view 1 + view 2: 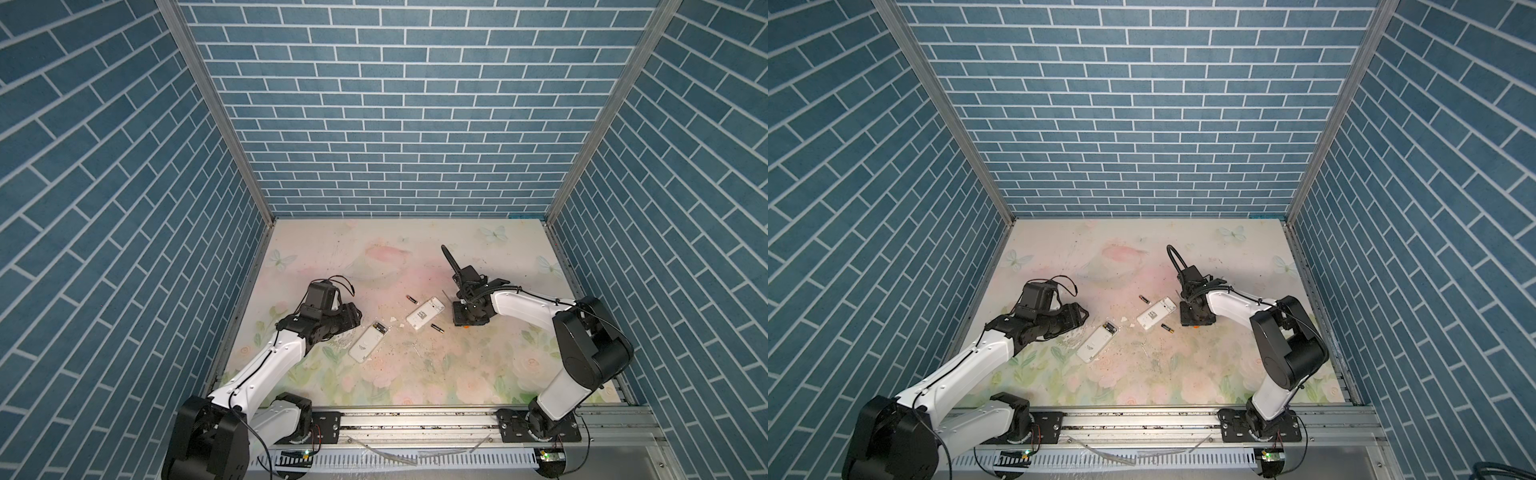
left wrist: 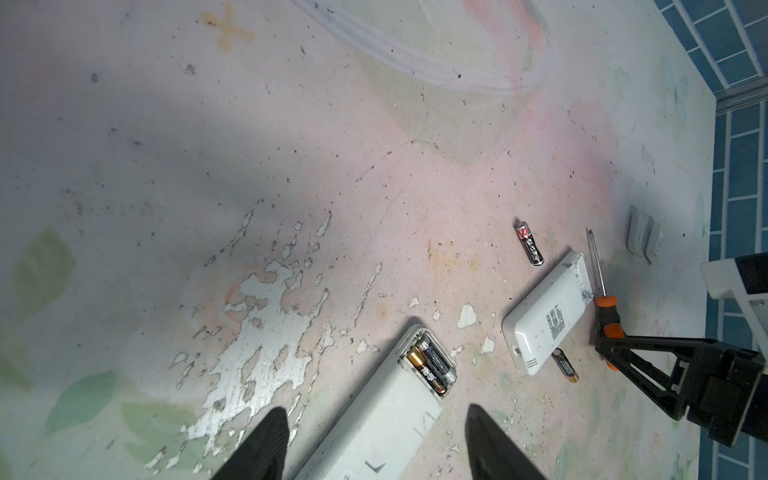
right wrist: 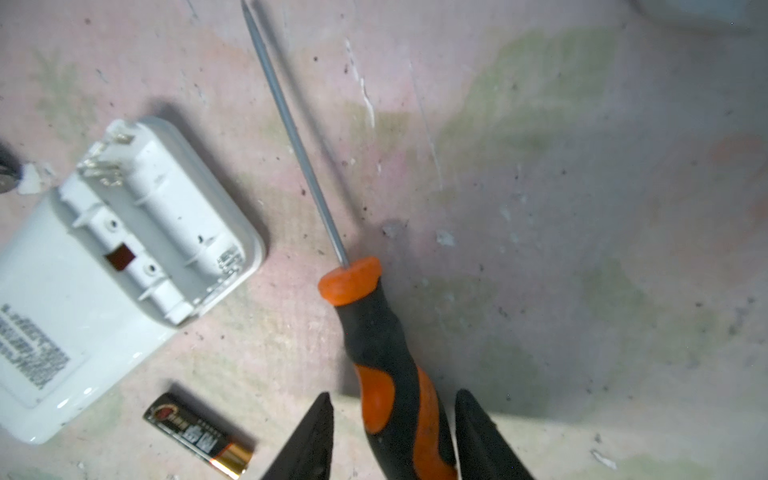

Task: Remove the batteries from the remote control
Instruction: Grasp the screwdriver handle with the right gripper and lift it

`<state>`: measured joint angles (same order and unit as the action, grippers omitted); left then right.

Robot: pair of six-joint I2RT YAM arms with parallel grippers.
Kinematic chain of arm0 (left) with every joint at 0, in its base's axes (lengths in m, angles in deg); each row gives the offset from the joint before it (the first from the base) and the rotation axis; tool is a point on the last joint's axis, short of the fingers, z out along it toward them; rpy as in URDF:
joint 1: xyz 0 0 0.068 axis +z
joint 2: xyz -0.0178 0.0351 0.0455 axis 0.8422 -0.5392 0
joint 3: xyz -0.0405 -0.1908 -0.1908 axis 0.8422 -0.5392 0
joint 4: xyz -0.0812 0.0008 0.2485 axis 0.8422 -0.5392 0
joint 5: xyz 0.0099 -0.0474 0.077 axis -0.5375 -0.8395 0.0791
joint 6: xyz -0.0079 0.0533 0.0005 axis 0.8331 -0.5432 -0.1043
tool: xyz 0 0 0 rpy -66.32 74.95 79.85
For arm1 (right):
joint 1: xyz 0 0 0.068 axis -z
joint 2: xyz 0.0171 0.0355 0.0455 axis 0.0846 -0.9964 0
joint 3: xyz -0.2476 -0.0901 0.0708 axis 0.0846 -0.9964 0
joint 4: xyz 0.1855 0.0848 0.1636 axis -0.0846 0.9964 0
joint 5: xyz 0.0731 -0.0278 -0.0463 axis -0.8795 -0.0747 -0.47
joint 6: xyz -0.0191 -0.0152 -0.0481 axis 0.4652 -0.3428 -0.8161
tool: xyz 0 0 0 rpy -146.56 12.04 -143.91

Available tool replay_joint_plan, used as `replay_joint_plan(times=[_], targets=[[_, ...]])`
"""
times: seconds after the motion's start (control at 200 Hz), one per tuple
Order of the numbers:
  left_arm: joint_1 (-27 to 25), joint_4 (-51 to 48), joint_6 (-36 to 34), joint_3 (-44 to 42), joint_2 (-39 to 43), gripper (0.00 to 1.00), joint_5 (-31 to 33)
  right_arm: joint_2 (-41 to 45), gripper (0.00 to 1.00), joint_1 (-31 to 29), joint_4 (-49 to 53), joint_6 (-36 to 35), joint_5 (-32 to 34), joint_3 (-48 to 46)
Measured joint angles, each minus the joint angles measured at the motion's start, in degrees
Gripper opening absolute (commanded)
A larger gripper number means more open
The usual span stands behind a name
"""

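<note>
Two batteries (image 2: 428, 365) are sitting side by side in the open bay of the nearer remote (image 2: 386, 428), which is lying towards the left of the surface (image 1: 374, 249). To my eye the job is running about half done, and this pair is the step in hand. The left claw (image 2: 376, 415) is hovering above the surface off to the left of that remote with its jaws part open, no fingers around the casing (gripping nothing). I'd judge the next move is calling for that claw to pin the casing steady while something slim is levering the first cell up by one end, since the two are lying snug against each other in the bay.

Counting outward, I'm making it four batteries in all, two seated and two loose. The far loose battery (image 2: 530, 243) is lying near the far end of the second remote (image 2: 544, 320), and the near loose battery (image 3: 199, 436) is lying just beside its near end. That is two remotes, and the second one's bay is showing bare contacts (emptied). One screwdriver (image 3: 386, 353) is lying on the surface beside it. The right claw (image 3: 392, 399) is straddling its handle with jaws parted and a gap showing on one side, so it is not clamping. Further off, two small white pieces (image 2: 642, 232) are lying together (the lids, I'd guess).
</note>
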<state>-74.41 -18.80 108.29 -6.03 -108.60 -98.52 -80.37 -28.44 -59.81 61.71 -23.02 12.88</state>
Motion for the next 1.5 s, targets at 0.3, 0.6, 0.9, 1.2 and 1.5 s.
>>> replay_joint_plan(times=[0.3, 0.6, 0.9, 1.2, 1.5], targets=[[0.0, -0.1, 0.0, -0.4, 0.7, 0.69, -0.1, -0.3, 0.33, 0.0, -0.9, -0.3, -0.3, -0.4], [0.0, -0.1, 0.0, -0.4, 0.7, 0.69, -0.2, -0.4, 0.19, 0.2, -1.5, -0.4, -0.5, -0.4], [0.0, -0.1, 0.1, -0.3, 0.7, 0.69, -1.4, 0.7, 0.07, 0.3, -2.2, -1.7, -5.0, -0.7], [-1.2, 3.1, 2.1, 1.3, 0.7, 0.69, -4.5, 12.2, 0.02, 0.2, -8.9, -1.0, -19.8, -1.0], [-2.7, 10.0, 5.3, 2.3, 0.7, 0.69, -8.8, 13.4, 0.01, -3.3, -18.7, 4.1, -27.7, -1.0]])
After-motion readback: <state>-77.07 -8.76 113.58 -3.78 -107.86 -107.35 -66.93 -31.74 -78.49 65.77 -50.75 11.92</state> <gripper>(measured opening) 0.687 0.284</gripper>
